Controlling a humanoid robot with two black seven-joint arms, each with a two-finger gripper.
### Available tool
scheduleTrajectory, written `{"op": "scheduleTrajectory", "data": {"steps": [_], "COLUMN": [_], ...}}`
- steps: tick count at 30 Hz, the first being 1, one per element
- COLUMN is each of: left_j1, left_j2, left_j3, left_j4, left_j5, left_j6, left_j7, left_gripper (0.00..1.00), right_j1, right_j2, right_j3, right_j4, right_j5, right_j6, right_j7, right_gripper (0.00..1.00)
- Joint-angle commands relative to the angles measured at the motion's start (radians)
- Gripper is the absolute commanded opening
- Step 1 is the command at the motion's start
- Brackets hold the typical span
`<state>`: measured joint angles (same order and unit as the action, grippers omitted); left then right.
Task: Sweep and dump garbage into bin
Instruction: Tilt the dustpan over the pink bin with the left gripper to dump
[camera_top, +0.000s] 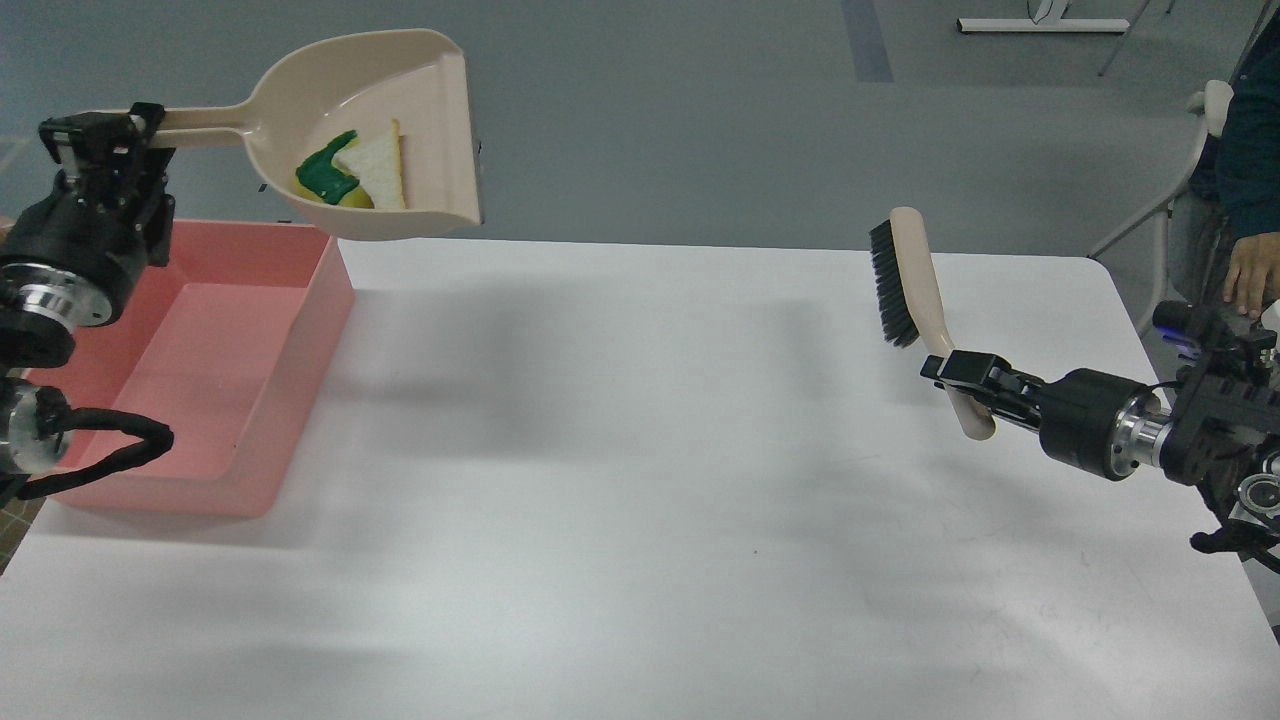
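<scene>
My left gripper (110, 130) is shut on the handle of the beige dustpan (400, 120) and holds it high, above the far right corner of the pink bin (200, 350). In the pan lie the yellow sponge piece with green top (325, 178) and the whitish bread-like wedge (378, 172), side by side. My right gripper (965, 375) is shut on the handle of a beige brush with black bristles (900, 280), held above the right side of the white table (650, 480).
The bin stands at the table's left edge and looks empty. A person's hand (1250, 270) and a chair show past the table's far right corner. Grey floor lies beyond the table.
</scene>
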<state>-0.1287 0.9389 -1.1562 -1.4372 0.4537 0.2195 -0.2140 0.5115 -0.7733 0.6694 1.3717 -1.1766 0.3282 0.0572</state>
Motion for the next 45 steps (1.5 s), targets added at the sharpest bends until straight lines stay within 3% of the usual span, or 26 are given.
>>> {"op": "scheduleTrajectory", "data": {"steps": [1, 6, 13, 15, 18, 22, 27, 38, 45], "left_j1": [0.11, 0.179, 0.205, 0.224, 0.242, 0.25, 0.25, 0.25, 0.209], "left_j2": [0.003, 0.004, 0.073, 0.122, 0.146, 0.149, 0.152, 0.162, 0.286], "left_j3": [-0.094, -0.163, -0.215, -0.215, -0.214, -0.214, -0.214, -0.204, -0.223], "left_j4": [0.047, 0.162, 0.317, 0.333, 0.333, 0.333, 0.333, 0.374, 0.373], "left_j5": [-0.007, -0.006, 0.013, 0.049, 0.124, 0.321, 0.401, 0.661, 0.657], "left_j6": [-0.037, -0.094, -0.19, -0.221, -0.232, -0.229, -0.218, -0.103, -0.083], "left_j7": [-0.011, -0.044, -0.053, -0.094, -0.123, -0.156, -0.157, -0.189, -0.191], "left_gripper": [0.0, 0.0, 0.0, 0.0, 0.0, 0.0, 0.0, 0.0, 0.0], "right_j1": [-0.004, -0.004, -0.013, -0.016, -0.018, -0.018, -0.019, -0.019, -0.018], "right_j2": [0.005, 0.014, 0.017, 0.017, 0.017, 0.038, 0.043, 0.045, 0.043], "right_j3": [-0.001, -0.001, -0.001, -0.001, 0.001, 0.001, -0.001, -0.001, -0.001], "right_j4": [0.001, 0.001, 0.0, 0.001, 0.001, 0.001, 0.001, 0.0, 0.001], "right_j5": [0.0, 0.0, 0.0, 0.0, 0.0, 0.0, -0.001, -0.001, -0.001], "right_j6": [0.0, 0.003, 0.003, 0.002, 0.002, 0.003, 0.003, 0.003, 0.003], "right_j7": [0.001, 0.001, 0.003, 0.003, 0.003, 0.001, 0.001, 0.001, 0.001], "right_gripper": [0.0, 0.0, 0.0, 0.0, 0.0, 0.0, 0.0, 0.0, 0.0]}}
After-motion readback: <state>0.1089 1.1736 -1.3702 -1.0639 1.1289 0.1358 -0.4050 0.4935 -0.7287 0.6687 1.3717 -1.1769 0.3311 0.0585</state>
